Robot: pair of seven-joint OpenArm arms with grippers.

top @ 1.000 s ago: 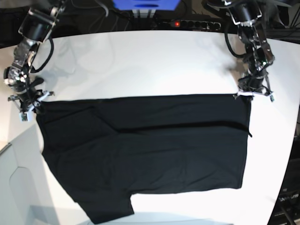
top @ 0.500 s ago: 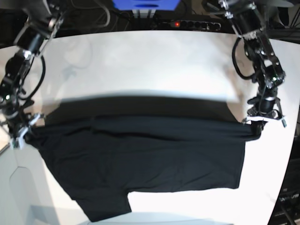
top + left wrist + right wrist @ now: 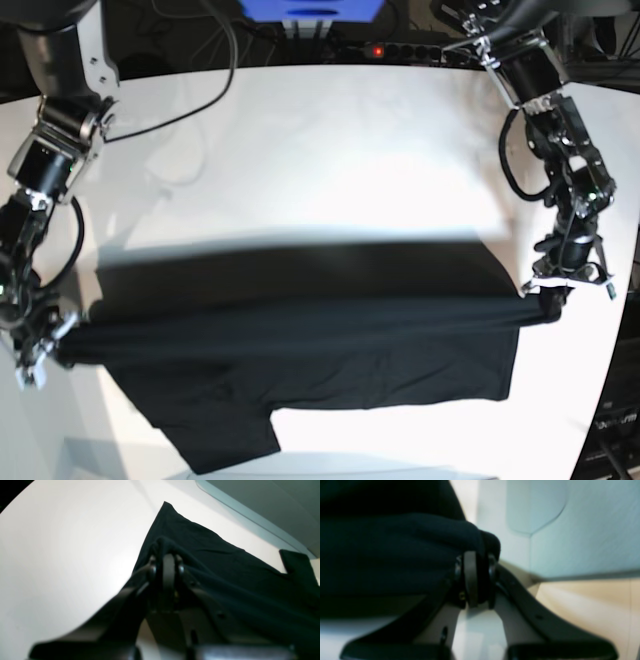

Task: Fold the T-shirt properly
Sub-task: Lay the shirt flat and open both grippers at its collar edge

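One black T-shirt (image 3: 300, 350) lies across the near half of the white table (image 3: 300, 150), its long axis running left to right in the base view. No print shows on it, and folds in the dark cloth are hard to make out. Its far edge is lifted off the table and stretched taut between the two grippers, with more of the dark cloth hanging behind it; the near part still rests on the table, with one sleeve (image 3: 230, 440) pointing toward the near edge. The left gripper (image 3: 552, 290), at the right of the base view, is clenched on a bunched corner, and the right gripper (image 3: 48, 345), partly blurred at the left, pinches the opposite corner.
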